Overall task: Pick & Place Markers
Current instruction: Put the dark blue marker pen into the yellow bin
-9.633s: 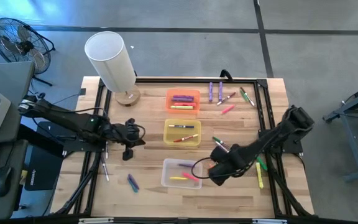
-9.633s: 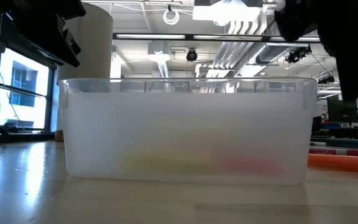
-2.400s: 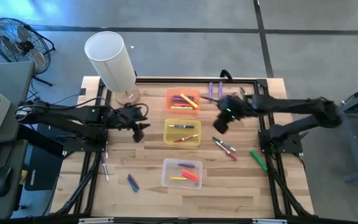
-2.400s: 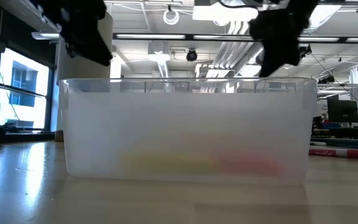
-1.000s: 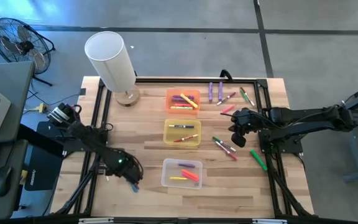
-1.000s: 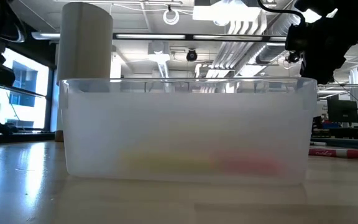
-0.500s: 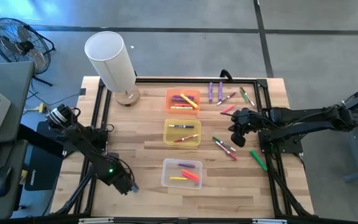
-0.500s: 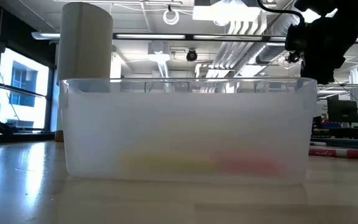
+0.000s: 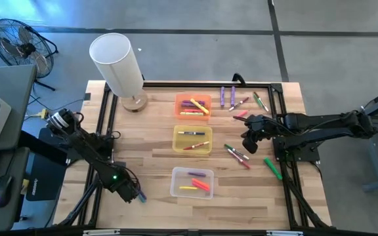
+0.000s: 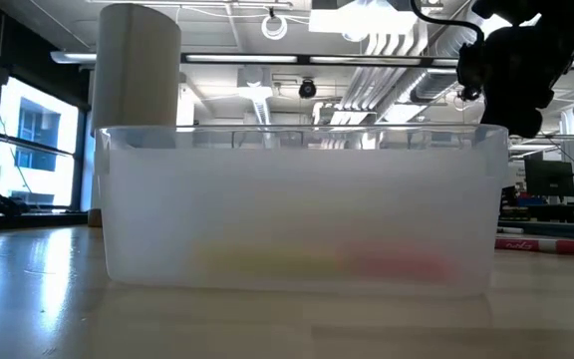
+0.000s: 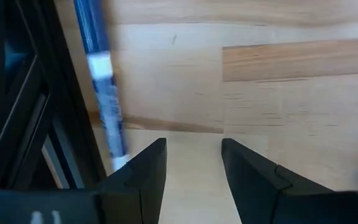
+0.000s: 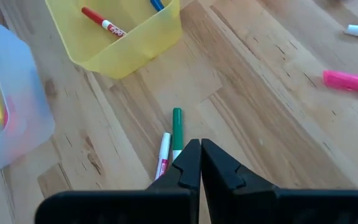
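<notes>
Left wrist view: blue marker (image 11: 102,87), label unreadable.

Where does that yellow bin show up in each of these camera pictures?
High view: the yellow bin sits mid-table, between the orange bin and the clear bin.
Low view: not visible; the clear bin fills the picture.
Left wrist view: not in it.
Right wrist view: yellow bin at the upper edge, clear bin at the left edge.
Shared landmark: the clear bin.
</notes>
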Robot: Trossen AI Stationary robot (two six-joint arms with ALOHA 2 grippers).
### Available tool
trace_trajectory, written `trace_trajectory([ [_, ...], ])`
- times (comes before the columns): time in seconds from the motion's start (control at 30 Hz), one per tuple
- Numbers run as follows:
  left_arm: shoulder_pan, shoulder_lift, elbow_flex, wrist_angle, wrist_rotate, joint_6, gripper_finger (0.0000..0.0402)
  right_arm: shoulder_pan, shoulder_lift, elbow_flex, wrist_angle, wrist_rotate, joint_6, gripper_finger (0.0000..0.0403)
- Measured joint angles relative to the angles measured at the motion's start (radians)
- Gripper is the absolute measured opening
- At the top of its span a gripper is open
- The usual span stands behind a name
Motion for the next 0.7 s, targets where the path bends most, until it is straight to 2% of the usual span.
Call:
trace_trajectory([
  [0.2,0.0,-0.039,0.036,-0.038,-0.03,0.014,0.0158,0.0,0.0,0.0,0.0,0.001,0.013,0.0001],
  [0.47,-0.008,-0.064,0.053,-0.199,-0.037,0.014,0.0158,0.0,0.001,0.0,0.011,0.047,0.008,0.0002],
  [0.57,-0.007,-0.066,0.026,-0.148,-0.049,0.031,0.0158,0.0,0.001,0.0,0.022,0.054,0.006,0.0001],
  [0.7,-0.005,-0.065,-0.034,0.042,-0.065,0.05,0.0158,0.0,0.001,0.0,0.031,0.054,0.0,0.0002],
])
